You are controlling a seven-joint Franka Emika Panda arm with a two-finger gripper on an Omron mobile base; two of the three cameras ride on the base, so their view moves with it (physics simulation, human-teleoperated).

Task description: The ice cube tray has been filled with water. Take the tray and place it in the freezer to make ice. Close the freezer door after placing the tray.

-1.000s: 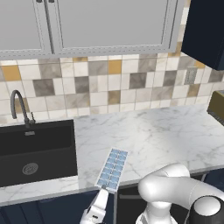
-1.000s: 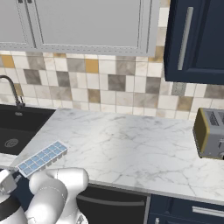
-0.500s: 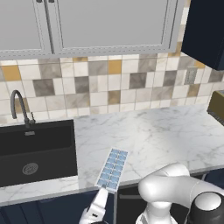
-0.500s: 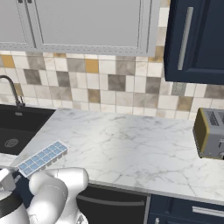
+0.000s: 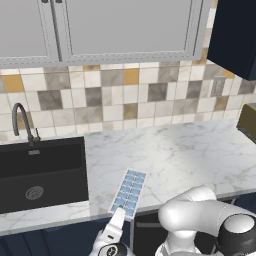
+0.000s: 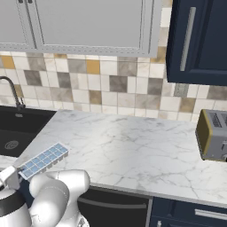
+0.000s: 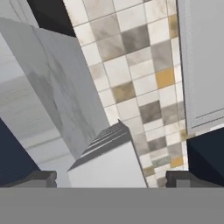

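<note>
Left base view: marble counter runs from the black sink at its left end to the right edge, with a tiled backsplash behind and pale grey wall cabinets above.

Tray: white, two rows of pale blue water cells, lying flat on the counter's front edge just right of the sink, its near end overhanging the edge. Right base view places the same tray at the counter's front left corner, angled, with the sink behind it.

Gripper: at the counter's front edge, fingers around the tray's near end; jaws spread wide, nothing held. Hand view shows both dark fingertips well apart, the tray's white end sitting between them; contact cannot be told.

Faucet: dark, curved, at the sink's back edge.

Toaster: grey with a yellowish side, at the counter's right end, near the back.

Navy cabinet: wall-hung above the toaster, pale bar handle.
</note>
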